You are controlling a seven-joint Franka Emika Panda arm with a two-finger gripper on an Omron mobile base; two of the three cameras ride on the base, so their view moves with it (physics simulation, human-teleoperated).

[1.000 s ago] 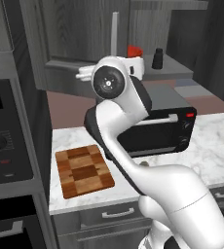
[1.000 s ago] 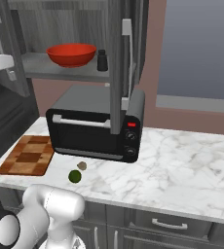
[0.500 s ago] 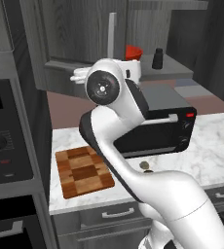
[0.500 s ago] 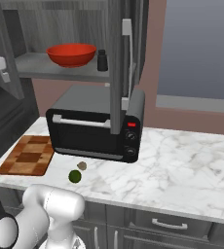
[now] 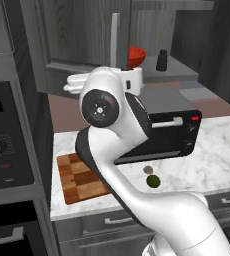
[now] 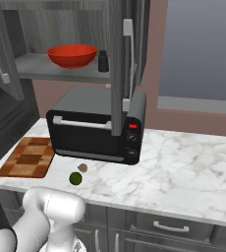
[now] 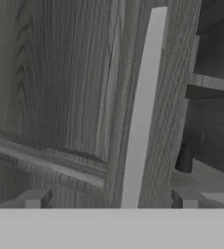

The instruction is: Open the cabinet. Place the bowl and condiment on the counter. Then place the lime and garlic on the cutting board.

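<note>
Tool (image 7: 109, 202) seen with jaws spread wide either side of the silver bar handle (image 7: 142, 112) of an open cabinet (image 7: 60, 82) door, nothing gripped. On the cabinet shelf: red bowl (image 6: 72, 54), dark condiment (image 6: 103, 61) just beside it. On the surface (image 6: 183, 162): cutting board (image 6: 27, 157) at left end; lime (image 6: 75, 178) and garlic (image 6: 83, 168) close together near front edge, before the toaster oven (image 6: 98, 129).

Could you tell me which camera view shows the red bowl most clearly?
The right base view: the bowl sits whole on the open cabinet shelf, beside the condiment. In the left base view only part of the bowl peeks out behind the arm.
</note>
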